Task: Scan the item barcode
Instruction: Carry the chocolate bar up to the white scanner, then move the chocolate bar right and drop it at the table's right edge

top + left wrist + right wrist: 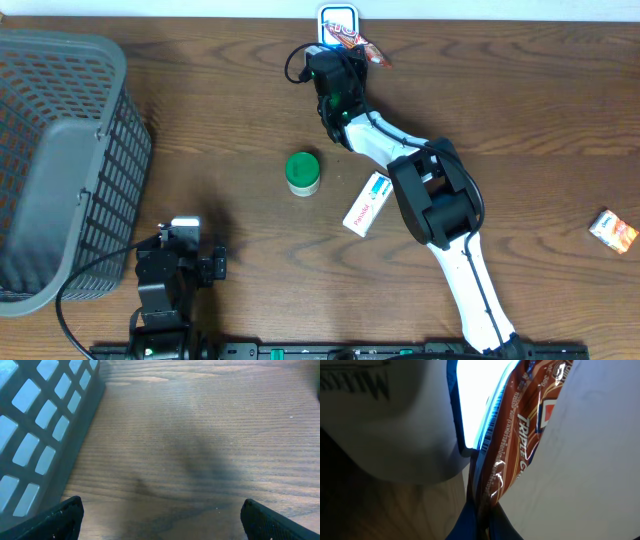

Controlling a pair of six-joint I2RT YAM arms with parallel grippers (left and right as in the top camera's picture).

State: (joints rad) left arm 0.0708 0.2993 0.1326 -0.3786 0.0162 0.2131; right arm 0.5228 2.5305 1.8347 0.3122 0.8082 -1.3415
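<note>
Right end effector [482,510] was shut tight on the lower edge of a brown snack packet [520,450], which stood up from between its fingers. Just ahead of the fingers, the packet's barcode strip [490,430] lay close against the lit window of the scanner [475,400], though actual contact could not be told. This looked like the scanning step itself, with the item already presented. The next move probably called for carrying the packet away from the scanner and letting it go.

Behind this end effector, back along its arm, a green-lidded jar [303,172] and a white box [367,203] sat on the desk [200,100]. Farther off to its side lay a small orange box [612,230]. Not quite as far away as that box, the left end effector [160,515] stood wide open and empty beside the grey basket [40,435].
</note>
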